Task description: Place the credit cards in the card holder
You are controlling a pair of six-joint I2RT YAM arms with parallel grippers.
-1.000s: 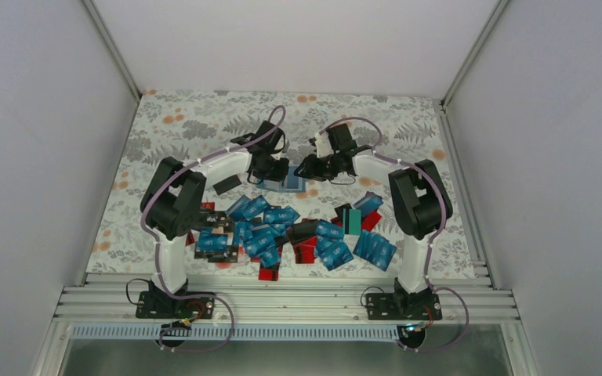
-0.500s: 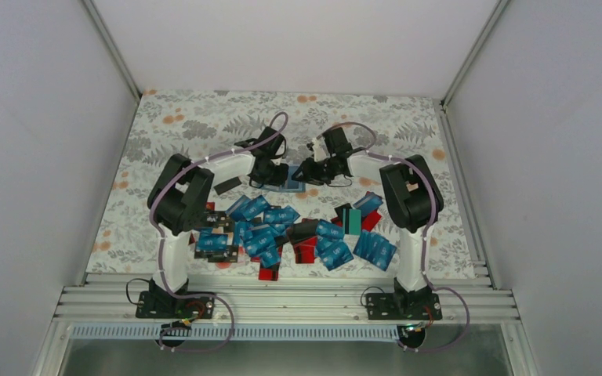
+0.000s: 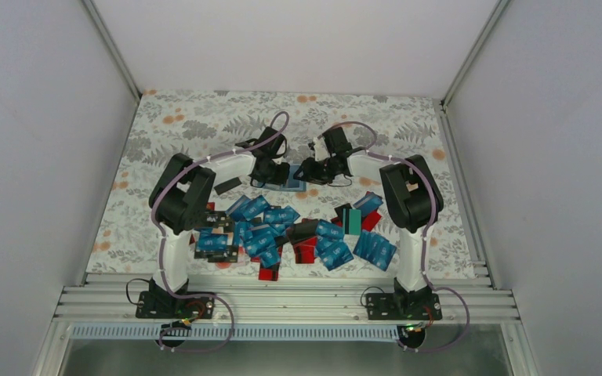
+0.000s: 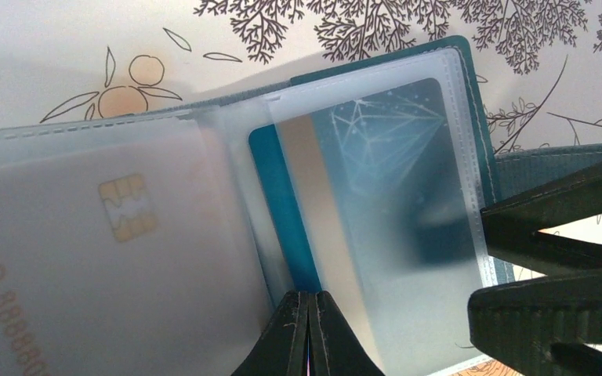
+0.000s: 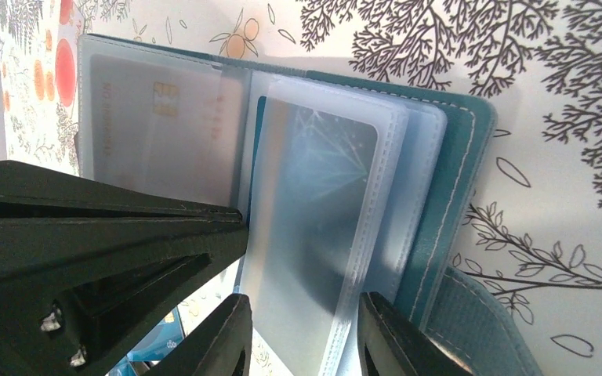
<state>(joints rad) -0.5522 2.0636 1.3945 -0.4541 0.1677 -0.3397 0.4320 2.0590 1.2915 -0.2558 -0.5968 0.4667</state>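
The teal card holder lies open on the floral cloth behind the pile of credit cards. Its clear sleeves fan out; one holds a blue card, and a pale card with a gold chip sits in another. My left gripper is shut, its tips at that blue card's near edge by the sleeve mouth. My right gripper stands open astride the sleeve with the blue card. One of its fingers shows at the holder's right edge.
A lone black card lies left of the holder. Blue, red, black and one teal-green card are heaped across the near half of the cloth. White walls close in the back and both sides. A metal rail runs along the near edge.
Both arms lowered slightly over the last second. The right jaws have spread wider around the sleeve. The left jaws closed fully.
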